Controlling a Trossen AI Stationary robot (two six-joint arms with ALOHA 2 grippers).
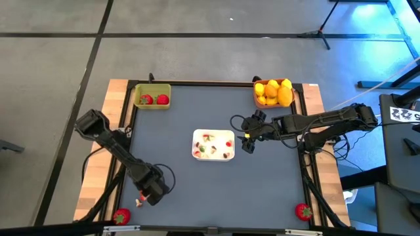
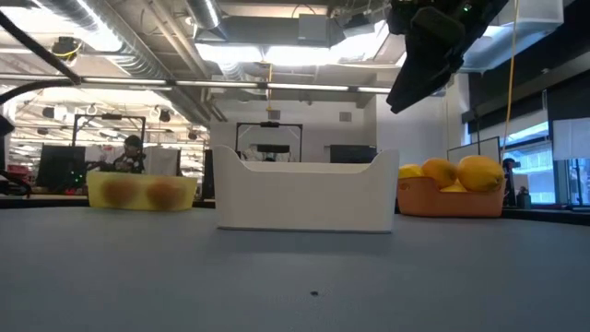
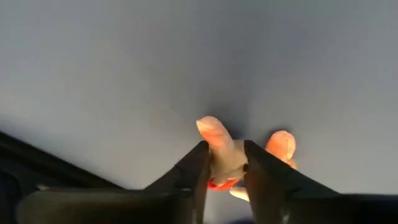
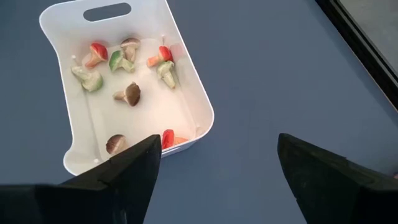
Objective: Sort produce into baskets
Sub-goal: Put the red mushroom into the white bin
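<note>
My left gripper (image 1: 146, 195) is low over the table's near left corner, shut on a small pale-orange toy piece (image 3: 214, 134) with a red bit at its end. My right gripper (image 1: 248, 136) hangs open above the mat just right of the white tray (image 1: 197, 152), with nothing between its fingers (image 4: 219, 143). The yellow-green basket (image 1: 152, 90) at the far left holds two red strawberries (image 1: 154, 99). The orange basket (image 1: 257, 99) at the far right is heaped with yellow and orange fruits (image 1: 274, 90). One strawberry (image 1: 121, 215) lies on the mat at the near left, another (image 1: 302, 211) at the near right. My left gripper pinches the small piece's pale middle (image 3: 224, 165) between its two fingers, which slant steeply down from above. One pale-orange end (image 3: 211, 127) sticks out beyond the fingertips. A second pale-orange lobe (image 3: 281, 146) shows beside one finger. I cannot tell whether the piece is lifted off the mat.
The white tray (image 4: 205, 118) at the table's middle holds several small mushroom-like pieces (image 4: 127, 93). A raised black frame (image 1: 131, 118) and wooden rim (image 1: 98, 177) border the mat. Bare mat lies between the tray and the near edge.
</note>
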